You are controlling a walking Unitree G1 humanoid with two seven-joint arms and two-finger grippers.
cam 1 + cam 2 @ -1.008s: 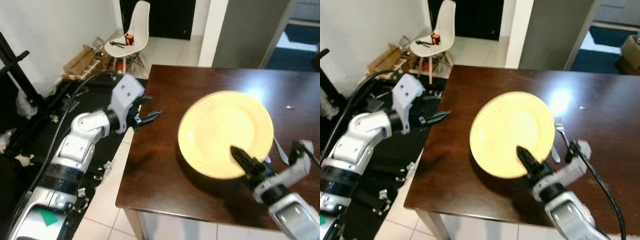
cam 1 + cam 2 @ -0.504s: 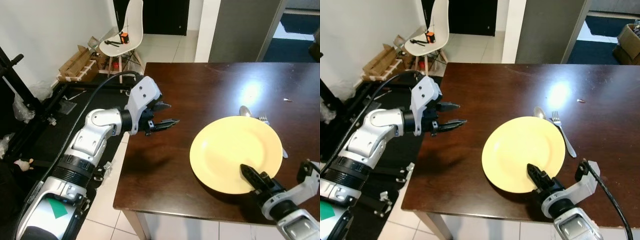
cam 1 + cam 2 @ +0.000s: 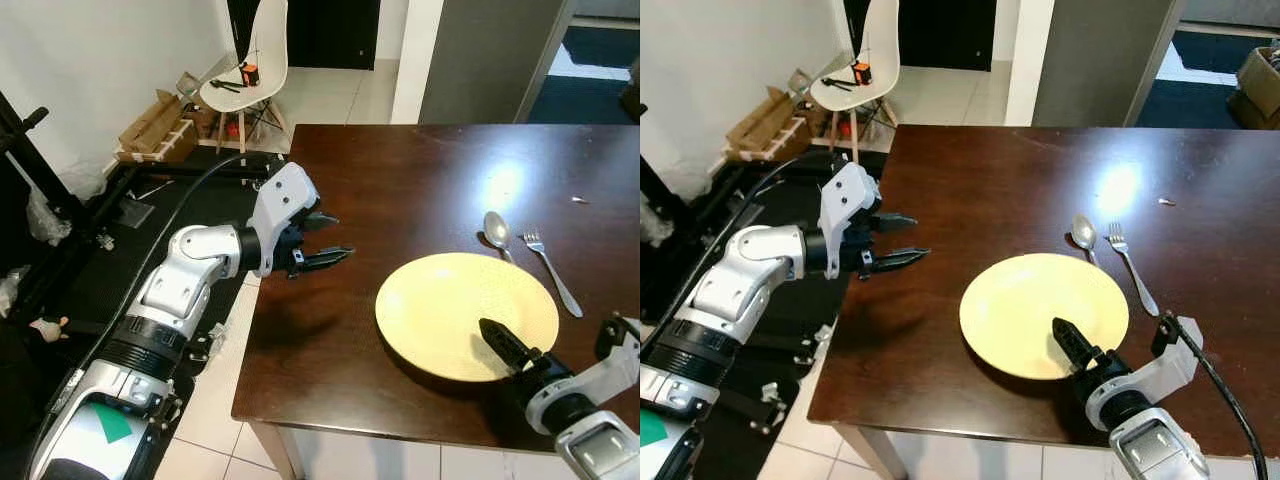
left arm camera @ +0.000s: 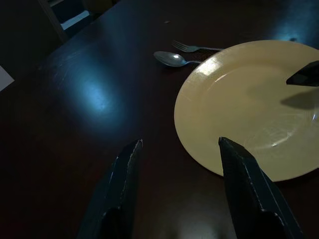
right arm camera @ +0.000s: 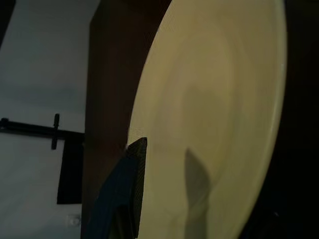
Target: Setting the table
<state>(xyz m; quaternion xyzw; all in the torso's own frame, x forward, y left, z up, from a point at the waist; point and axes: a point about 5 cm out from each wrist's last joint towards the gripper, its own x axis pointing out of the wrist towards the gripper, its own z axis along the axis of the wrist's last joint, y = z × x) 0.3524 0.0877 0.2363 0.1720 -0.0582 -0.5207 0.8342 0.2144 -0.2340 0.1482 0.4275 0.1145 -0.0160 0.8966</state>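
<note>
A round yellow plate (image 3: pixel 460 310) lies low over the near right part of the dark wooden table (image 3: pixel 400 180). My right gripper (image 3: pixel 505 350) is shut on the plate's near rim, one black finger (image 5: pixel 129 169) lying on its upper face. A spoon (image 3: pixel 497 225) and a fork (image 3: pixel 550 265) lie side by side just beyond the plate. My left gripper (image 3: pixel 330 238) hovers open and empty over the table's left edge, pointing toward the plate (image 4: pixel 254 109).
A white chair (image 3: pixel 255 70) with small items on its seat stands on the tiled floor beyond the table's far left corner. Cardboard boxes (image 3: pixel 155 130) and black stand legs (image 3: pixel 60 250) crowd the floor on the left.
The plate has come down from a raised, tilted hold to nearly flat by the table's near edge, uncovering the spoon and fork. My left gripper reached over the table's edge.
</note>
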